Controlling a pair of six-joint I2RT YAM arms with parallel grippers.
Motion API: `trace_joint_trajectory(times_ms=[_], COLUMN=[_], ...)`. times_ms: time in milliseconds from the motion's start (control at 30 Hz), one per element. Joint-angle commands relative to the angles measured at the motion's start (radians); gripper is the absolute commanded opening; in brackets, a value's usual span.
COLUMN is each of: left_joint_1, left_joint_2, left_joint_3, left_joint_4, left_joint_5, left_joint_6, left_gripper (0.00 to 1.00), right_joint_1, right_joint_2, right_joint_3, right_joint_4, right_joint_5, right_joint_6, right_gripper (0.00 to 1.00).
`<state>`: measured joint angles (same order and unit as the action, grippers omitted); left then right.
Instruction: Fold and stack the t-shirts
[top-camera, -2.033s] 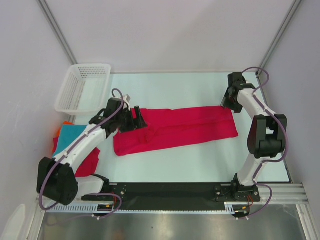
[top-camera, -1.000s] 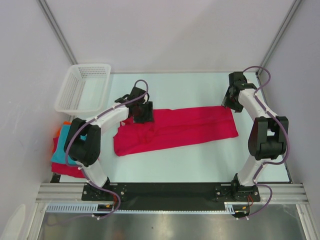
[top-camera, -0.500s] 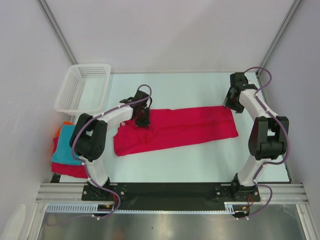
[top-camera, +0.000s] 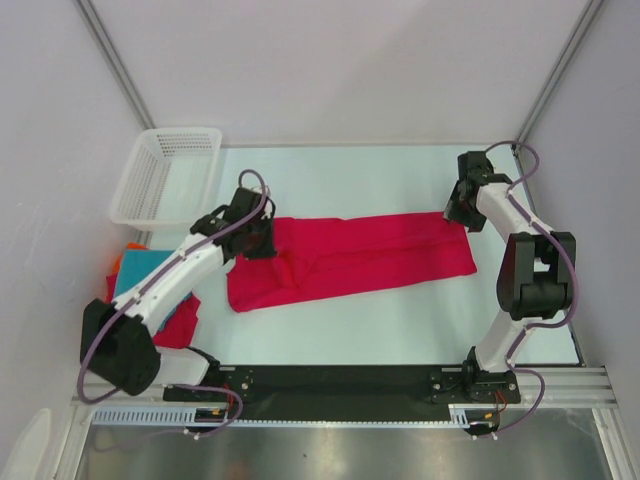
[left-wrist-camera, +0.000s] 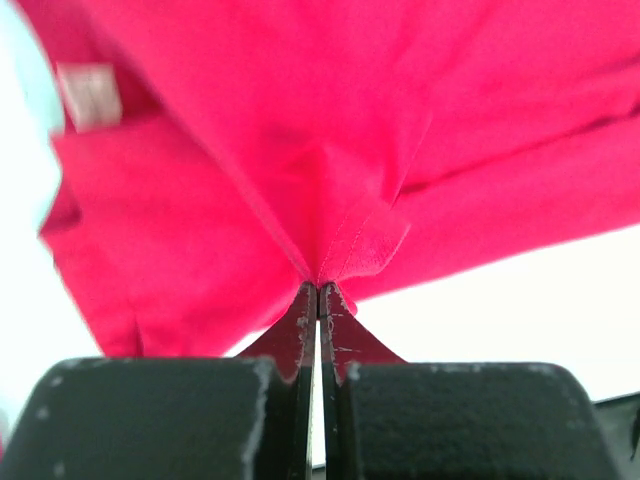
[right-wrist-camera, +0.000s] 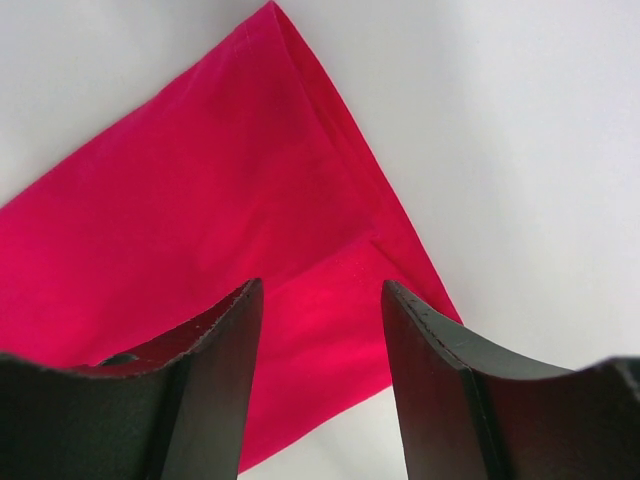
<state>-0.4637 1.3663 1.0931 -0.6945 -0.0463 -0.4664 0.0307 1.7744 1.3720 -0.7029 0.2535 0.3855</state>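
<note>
Crimson cloth covers the middle of the pale surface (top-camera: 380, 180). The crimson t-shirt (top-camera: 350, 262) lies as a long folded band running from 9 o'clock to 3 o'clock, its right end a little higher.

The left gripper (top-camera: 258, 240) sits at the band's 10 o'clock corner. In the left wrist view its jaws are pressed together on a pinch of the cloth, which puckers into creases spreading from the bite. That hold looks meant for tugging the creased cloth straight.

The right gripper (top-camera: 458, 212) hangs over the 2 o'clock corner with its jaws apart. The hem corner lies flat below them, apparently untouched. It is probably poised to take the matching corner.

The folded t-shirts (top-camera: 140, 285), teal over red with orange showing, sit at the surface's 8 o'clock edge. The white basket (top-camera: 165, 175) is beyond them at 10 o'clock.
</note>
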Motion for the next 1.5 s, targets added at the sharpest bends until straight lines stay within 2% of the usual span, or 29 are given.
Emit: trace_joint_trajectory(times_ms=[0,200,267,300,367,400,500,567,767,867,1000,1200,1467], left_joint_1=[-0.006,-0.004,-0.006,-0.006,-0.006,-0.004,-0.006,-0.006,-0.006,-0.006,0.005,0.118,0.214], left_joint_2=[-0.131,-0.311,-0.355,-0.368,-0.395,-0.401,-0.395,-0.365,-0.297,-0.213,-0.015,0.143,0.149], left_joint_3=[-0.119,-0.246,-0.272,-0.279,-0.292,-0.295,-0.289,-0.268,-0.200,-0.154,-0.081,-0.067,-0.137], left_joint_4=[-0.066,-0.135,-0.157,-0.175,-0.186,-0.191,-0.189,-0.186,-0.148,-0.093,-0.040,0.012,0.033], left_joint_5=[0.003,-0.030,-0.047,-0.067,-0.081,-0.087,-0.101,-0.099,-0.121,-0.129,-0.141,-0.081,-0.121], left_joint_6=[-0.061,-0.119,-0.136,-0.153,-0.167,-0.170,-0.175,-0.167,-0.134,-0.104,-0.071,-0.095,-0.182], left_gripper=[0.00,0.00,0.05,0.21,0.40,0.60,0.92,0.99,1.00,1.00,0.99,1.00,1.00], right_joint_1=[0.001,0.015,0.020,0.028,0.037,0.038,0.052,0.060,0.064,0.064,0.064,0.075,0.172], right_joint_2=[-0.059,-0.070,-0.064,-0.063,-0.056,-0.056,-0.053,-0.055,-0.069,-0.075,-0.084,-0.127,-0.184], right_joint_3=[-0.019,-0.042,-0.034,-0.031,-0.022,-0.019,-0.007,0.001,0.009,0.009,0.016,0.003,-0.054], right_joint_4=[0.028,0.037,0.034,0.034,0.026,0.025,0.016,0.008,-0.009,-0.013,-0.030,-0.049,-0.030], right_joint_5=[-0.013,-0.028,-0.030,-0.033,-0.031,-0.033,-0.036,-0.033,-0.022,-0.019,-0.016,-0.039,-0.109], right_joint_6=[-0.019,-0.020,-0.017,-0.019,-0.016,-0.013,-0.008,-0.011,-0.008,-0.005,0.001,0.007,0.035], right_gripper=[0.56,0.56,0.56,0.56,0.56,0.56,0.56,0.56,0.56,0.56,0.56,0.56,0.56])
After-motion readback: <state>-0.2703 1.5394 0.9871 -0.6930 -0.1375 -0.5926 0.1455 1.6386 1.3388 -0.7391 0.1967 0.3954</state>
